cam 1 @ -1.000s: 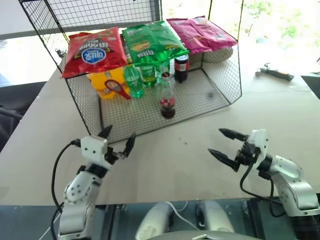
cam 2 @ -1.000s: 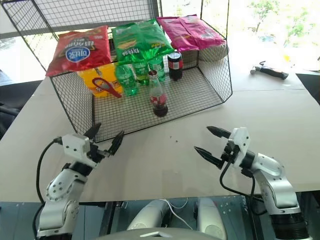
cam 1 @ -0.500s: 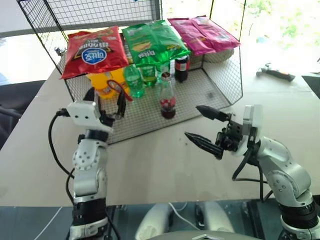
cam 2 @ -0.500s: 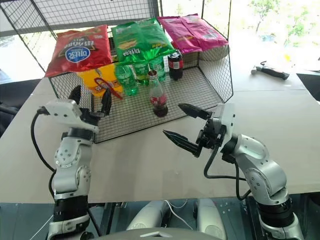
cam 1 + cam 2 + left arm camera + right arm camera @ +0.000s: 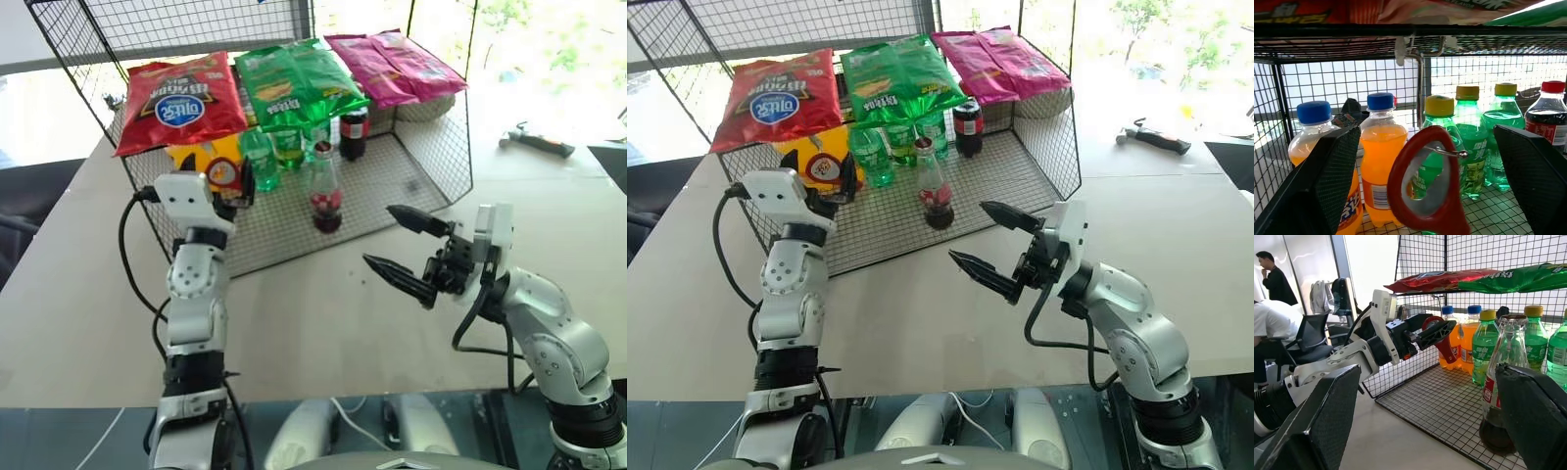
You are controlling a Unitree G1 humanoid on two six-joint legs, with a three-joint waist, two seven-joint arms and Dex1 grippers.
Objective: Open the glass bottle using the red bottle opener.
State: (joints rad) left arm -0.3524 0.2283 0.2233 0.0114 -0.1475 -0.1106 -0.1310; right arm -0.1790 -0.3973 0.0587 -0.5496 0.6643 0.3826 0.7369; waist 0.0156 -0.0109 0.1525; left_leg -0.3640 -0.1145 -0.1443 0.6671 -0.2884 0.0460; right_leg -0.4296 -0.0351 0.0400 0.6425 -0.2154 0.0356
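Note:
The glass bottle (image 5: 325,188), holding dark cola, stands upright on the front part of the wire rack's floor (image 5: 392,186). The red bottle opener (image 5: 1426,188) hangs by its ring from a hook under the rack's top shelf, in front of the soda bottles. My left gripper (image 5: 231,180) is raised to the opener and open, one finger (image 5: 1327,181) on each side of the ring without touching it. My right gripper (image 5: 380,235) is open with nothing in it, hovering over the table just in front of the rack and pointing left, a little right of the bottle (image 5: 1503,382).
Red, green and pink snack bags (image 5: 294,83) lie on the rack's top. Green plastic bottles (image 5: 1469,137), orange soda bottles (image 5: 1378,156) and a squat dark bottle (image 5: 355,132) stand at the back. A hammer-like tool (image 5: 536,142) lies on the table far right. One person stands and another sits beyond (image 5: 1273,279).
My left arm has lifted and reached forward from low over the table up to the hanging opener. My right gripper rose and swung left, then held still for the last half second.

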